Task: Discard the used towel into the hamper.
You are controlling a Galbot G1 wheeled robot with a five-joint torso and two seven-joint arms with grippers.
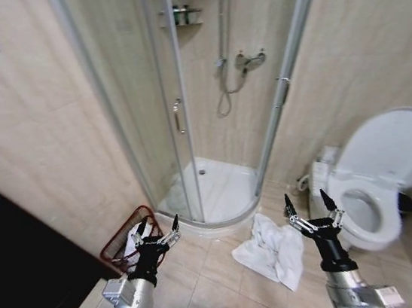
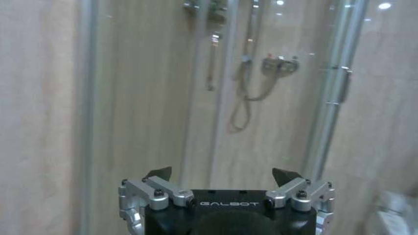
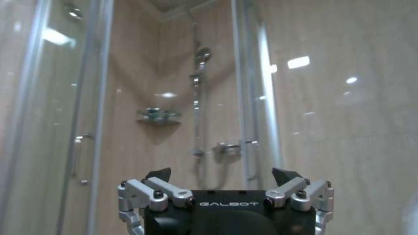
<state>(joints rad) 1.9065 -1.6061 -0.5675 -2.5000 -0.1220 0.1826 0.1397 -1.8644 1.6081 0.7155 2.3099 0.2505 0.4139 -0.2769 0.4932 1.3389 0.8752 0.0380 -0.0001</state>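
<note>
Towel on the floor, nearer the right gripper; hamper over by the left one

The white towel lies in a crumpled heap on the tiled floor, between the 2 arms and just in front of the shower. The right gripper hangs just beside the towel's right edge with its fingers spread wide and nothing in them, so it looks like the nearer one for a grab. The left gripper is also spread wide and empty, farther from the towel. It hangs in front of the hamper, a small dark red basket by the left wall. The towel's long side seems to run from the shower toward the robot.
</note>
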